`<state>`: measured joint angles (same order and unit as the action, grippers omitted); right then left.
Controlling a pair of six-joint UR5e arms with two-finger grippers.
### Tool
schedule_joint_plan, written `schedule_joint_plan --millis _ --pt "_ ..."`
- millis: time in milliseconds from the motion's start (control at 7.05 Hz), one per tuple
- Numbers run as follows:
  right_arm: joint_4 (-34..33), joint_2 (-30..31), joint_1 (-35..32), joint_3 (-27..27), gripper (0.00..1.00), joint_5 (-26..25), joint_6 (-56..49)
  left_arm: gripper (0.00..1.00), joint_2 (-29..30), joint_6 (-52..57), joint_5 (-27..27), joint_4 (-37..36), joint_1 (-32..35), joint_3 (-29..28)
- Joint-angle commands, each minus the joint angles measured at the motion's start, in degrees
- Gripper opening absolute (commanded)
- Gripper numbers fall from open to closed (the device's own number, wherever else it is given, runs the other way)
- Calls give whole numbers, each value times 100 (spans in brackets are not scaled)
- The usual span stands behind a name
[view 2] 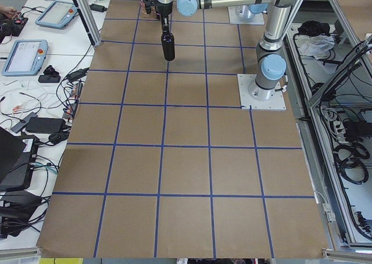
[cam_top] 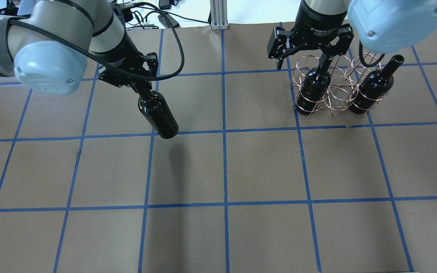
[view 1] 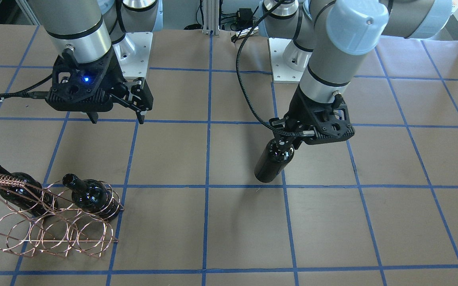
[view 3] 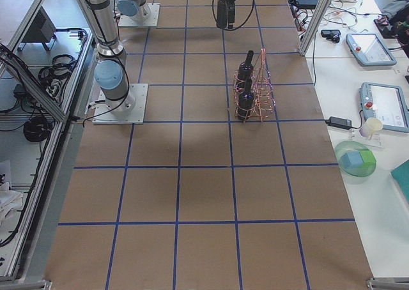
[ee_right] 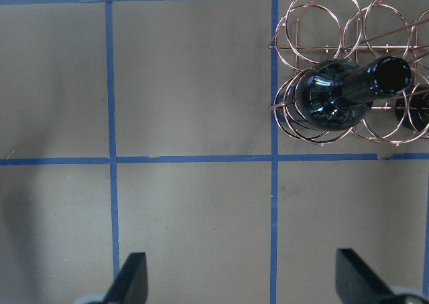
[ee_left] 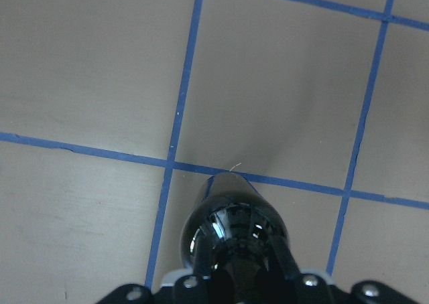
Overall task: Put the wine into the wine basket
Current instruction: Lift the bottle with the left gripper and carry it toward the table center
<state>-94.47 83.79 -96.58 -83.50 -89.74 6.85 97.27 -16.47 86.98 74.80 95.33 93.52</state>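
My left gripper is shut on the neck of a near-black wine bottle, which hangs upright by the neck over the table's left-middle; it also shows in the front view and the left wrist view. The copper wire basket stands at the far right with two more bottles in it, one at its left end and one at its right end. My right gripper is open and empty above bare table beside the basket; its fingers stand wide apart.
The table is brown paper with a blue tape grid. The two arm bases stand at the robot's edge. In the front view the basket sits near the left front corner, its braided handle on top.
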Motion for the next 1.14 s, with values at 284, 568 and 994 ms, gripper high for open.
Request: schedule_joint_plan --millis 284,568,994 --pt "-1 -3 -1 0 100 0 0 0 -23 -339 21 -96 495 428" --pt "-1 -3 8 0 100 0 0 0 -23 -357 21 -202 565 562" --pt "-1 6 -1 0 100 0 0 0 29 -524 188 -202 741 571"
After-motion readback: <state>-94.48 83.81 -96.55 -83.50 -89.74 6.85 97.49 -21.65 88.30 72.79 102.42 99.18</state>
